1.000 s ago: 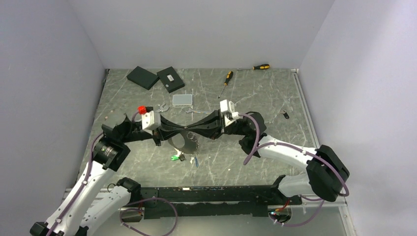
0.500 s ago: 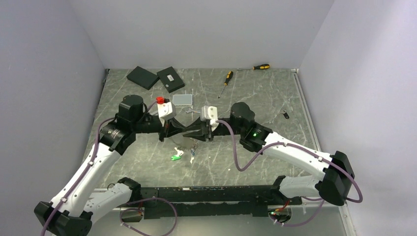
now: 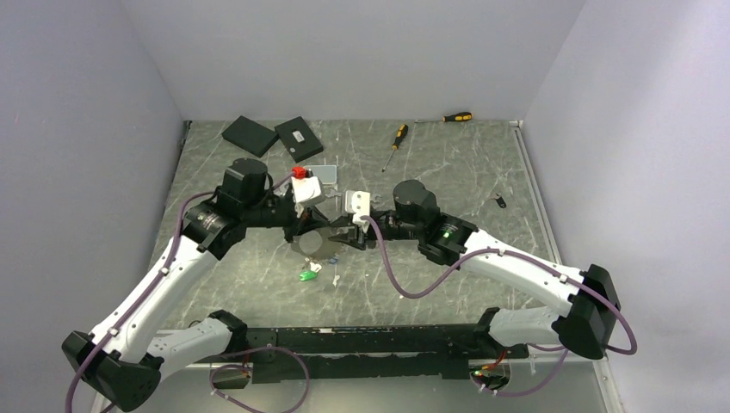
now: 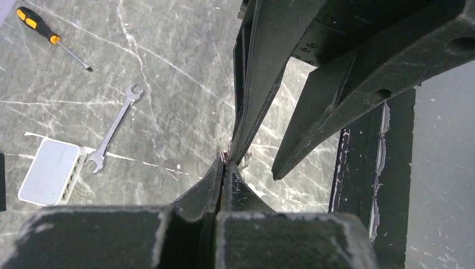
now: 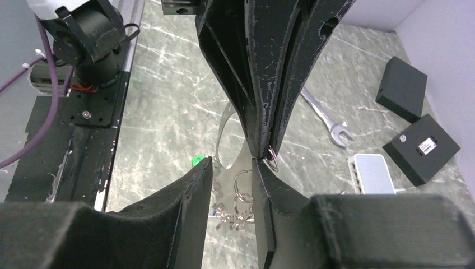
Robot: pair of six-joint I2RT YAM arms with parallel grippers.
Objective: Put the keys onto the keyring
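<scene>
Colours across my desk
The desk (image 3: 482,172) is grey-green marble, veined white; keyring (image 5: 226,130) silver, key tag (image 3: 305,275) green, screwdriver (image 3: 456,116) at its far edge yellow-and-black, my right claw (image 5: 232,161) black.

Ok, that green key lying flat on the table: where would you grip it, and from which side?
Take the green key by its green plastic end, coming straight down from above. It lies flat on the table, so a sideways approach would not get under it, and the green part looks the bulkiest. Its finer shape is too small to tell.

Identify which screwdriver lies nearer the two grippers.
The diagonal screwdriver; the other screwdriver lies sideways, farther back and to the right.
</scene>
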